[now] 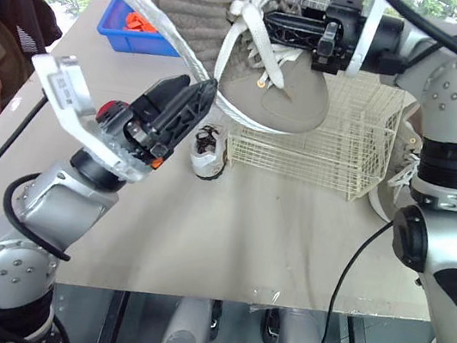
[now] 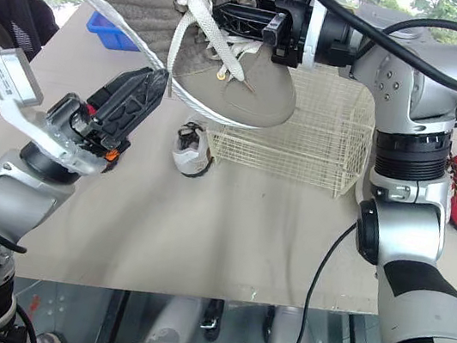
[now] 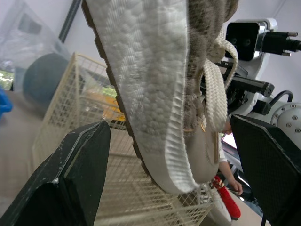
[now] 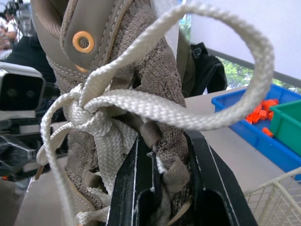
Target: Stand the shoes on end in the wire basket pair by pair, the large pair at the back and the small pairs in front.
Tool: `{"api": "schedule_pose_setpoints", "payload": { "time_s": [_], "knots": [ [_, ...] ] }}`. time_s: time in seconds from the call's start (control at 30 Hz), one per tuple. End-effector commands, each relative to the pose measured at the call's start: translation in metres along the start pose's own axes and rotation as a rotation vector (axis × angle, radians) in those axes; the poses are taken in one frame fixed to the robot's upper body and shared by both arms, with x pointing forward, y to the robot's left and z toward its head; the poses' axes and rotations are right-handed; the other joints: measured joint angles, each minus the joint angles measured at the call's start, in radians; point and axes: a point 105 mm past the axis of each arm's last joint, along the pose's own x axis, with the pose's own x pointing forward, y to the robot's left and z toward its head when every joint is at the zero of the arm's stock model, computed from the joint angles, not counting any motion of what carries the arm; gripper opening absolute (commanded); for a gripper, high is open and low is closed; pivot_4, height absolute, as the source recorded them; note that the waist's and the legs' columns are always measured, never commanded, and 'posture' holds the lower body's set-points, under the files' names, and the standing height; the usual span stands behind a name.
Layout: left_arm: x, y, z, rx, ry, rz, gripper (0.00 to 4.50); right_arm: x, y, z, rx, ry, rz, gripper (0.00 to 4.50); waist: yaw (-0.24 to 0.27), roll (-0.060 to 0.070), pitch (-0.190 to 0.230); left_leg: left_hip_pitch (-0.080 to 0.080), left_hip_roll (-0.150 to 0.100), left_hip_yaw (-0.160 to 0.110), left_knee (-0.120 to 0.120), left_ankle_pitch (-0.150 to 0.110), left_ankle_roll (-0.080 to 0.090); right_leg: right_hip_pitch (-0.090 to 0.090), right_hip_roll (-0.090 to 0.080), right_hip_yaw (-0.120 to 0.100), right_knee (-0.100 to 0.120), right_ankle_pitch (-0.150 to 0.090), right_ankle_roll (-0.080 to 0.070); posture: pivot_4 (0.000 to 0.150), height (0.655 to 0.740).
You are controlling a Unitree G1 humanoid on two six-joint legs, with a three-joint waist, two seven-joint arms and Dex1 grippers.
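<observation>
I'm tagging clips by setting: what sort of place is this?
Probably a robotics lab or workshop: a plain work table with a wire basket and a blue parts bin, where the right gripper holds a tan shoe.

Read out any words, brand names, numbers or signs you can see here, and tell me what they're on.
There is no readable text in these pictures.
The tan shoe shows no brand or size mark.
The wire basket carries no label.
The blue bin shows no lettering.
</observation>
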Motion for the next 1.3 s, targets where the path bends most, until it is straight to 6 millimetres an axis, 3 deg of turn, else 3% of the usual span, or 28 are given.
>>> {"api": "schedule_pose_setpoints", "payload": {
  "time_s": [0.03, 0.13, 0.17, 0.37, 0.4, 0.47, 0.5, 0.53, 0.7, 0.73, 0.87, 1.03, 1.17, 1.3],
  "knots": [
    [0.007, 0.002, 0.004, 0.005, 0.004, -0.021, 4.36, -0.008, 0.018, 0.018, -0.046, -0.064, 0.046, 0.0, -0.004, 0.0, 0.0, 0.0, 0.0, 0.001, 0.0, 0.0, 0.0, 0.0, 0.001, 0.0, 0.0, 0.0, 0.0, 0.15, 0.74],
    [0.015, 0.008, 0.005, 0.02, 0.015, -0.015, 4.36, -0.012, 0.022, 0.016, -0.04, -0.067, 0.053, 0.0, -0.006, 0.0, 0.0, 0.0, 0.0, 0.0, 0.0, 0.0, 0.0, 0.0, 0.002, 0.0, 0.0, 0.0, 0.0, 0.15, 0.74],
    [0.017, 0.007, 0.005, 0.024, 0.021, -0.028, 4.13, -0.013, 0.023, 0.015, -0.041, -0.069, 0.052, 0.0, -0.006, 0.0, 0.0, 0.0, 0.0, 0.001, 0.0, 0.0, 0.0, 0.0, 0.002, 0.0, 0.0, 0.0, 0.0, 0.15, 0.74],
    [0.022, 0.003, 0.009, 0.013, 0.014, -0.075, 1.84, -0.02, 0.027, 0.014, -0.035, -0.093, 0.031, 0.0, -0.009, -0.001, 0.0, 0.0, 0.0, 0.001, 0.0, 0.0, 0.0, 0.0, 0.002, 0.001, -0.001, 0.0, 0.0, 0.15, 0.74],
    [0.022, 0.004, 0.01, 0.014, 0.014, -0.078, 1.61, -0.023, 0.026, 0.014, -0.048, -0.108, 0.02, 0.0, -0.009, -0.001, 0.0, 0.0, 0.0, 0.0, 0.0, 0.0, 0.0, 0.0, 0.002, 0.0, -0.001, 0.0, 0.0, 0.15, 0.74],
    [0.022, 0.003, 0.012, 0.026, 0.023, -0.099, 1.46, -0.028, 0.025, 0.013, -0.071, -0.138, -0.011, 1.04, -0.009, -0.001, 0.0, 0.0, 0.0, 0.0, 0.0, 0.0, 0.0, 0.0, 0.002, 0.001, -0.001, 0.0, 0.0, 0.15, 0.74],
    [0.022, 0.004, 0.014, 0.033, 0.025, -0.105, 1.46, -0.031, 0.028, 0.011, -0.08, -0.144, -0.008, 1.26, -0.009, -0.001, 0.0, 0.0, 0.0, 0.001, 0.0, 0.0, 0.0, 0.0, 0.002, 0.001, -0.001, 0.0, 0.0, 0.15, 0.74],
    [0.022, 0.005, 0.017, 0.044, 0.026, -0.11, 1.45, -0.034, 0.032, 0.007, -0.096, -0.146, -0.008, 1.88, -0.009, -0.001, 0.0, 0.0, 0.0, 0.001, 0.0, 0.0, 0.0, 0.0, 0.002, 0.001, 0.0, 0.0, 0.0, 0.15, 0.74],
    [0.036, 0.024, 0.046, 0.136, 0.021, -0.146, 1.45, -0.06, 0.037, -0.005, -0.242, -0.206, -0.196, 4.2, -0.001, -0.002, 0.0, 0.0, 0.0, 0.0, 0.0, 0.0, 0.0, 0.0, 0.003, 0.0, -0.001, 0.0, 0.001, 0.15, 0.74],
    [0.041, 0.029, 0.052, 0.162, 0.026, -0.158, 1.45, -0.066, 0.039, -0.008, -0.26, -0.221, -0.232, 4.49, 0.003, -0.002, 0.0, 0.0, 0.0, 0.0, 0.0, 0.0, 0.0, 0.0, 0.003, 0.0, -0.001, 0.0, 0.001, 0.15, 0.74],
    [0.063, 0.044, 0.069, 0.255, 0.039, -0.204, 1.45, -0.085, 0.043, -0.016, -0.266, -0.326, -0.344, 4.5, 0.009, -0.003, 0.0, 0.0, 0.0, 0.006, 0.0, 0.0, 0.0, 0.0, 0.004, 0.0, -0.001, -0.001, 0.001, 0.15, 0.74],
    [0.11, 0.061, 0.083, 0.459, 0.042, -0.274, 1.44, -0.105, 0.045, -0.045, -0.306, -0.266, -0.561, 4.5, 0.014, -0.004, 0.0, -0.001, 0.0, 0.007, 0.0, 0.0, 0.0, 0.001, 0.004, 0.0, -0.003, -0.001, 0.001, 0.15, 0.74],
    [0.148, 0.06, 0.088, 0.605, 0.008, -0.325, 1.44, -0.111, 0.065, -0.073, -0.223, -0.196, -0.588, 4.5, 0.015, -0.006, 0.001, -0.002, 0.0, 0.006, 0.0, 0.0, 0.0, 0.001, 0.005, -0.001, -0.005, -0.001, 0.001, 0.15, 0.74],
    [0.166, 0.055, 0.088, 0.689, -0.018, -0.361, 1.44, -0.114, 0.075, -0.082, -0.198, -0.161, -0.614, 4.5, 0.006, -0.006, 0.001, -0.002, 0.0, 0.007, -0.001, 0.0, 0.0, 0.0, 0.005, 0.001, -0.006, -0.001, 0.002, 0.15, 0.74]
  ]
}}
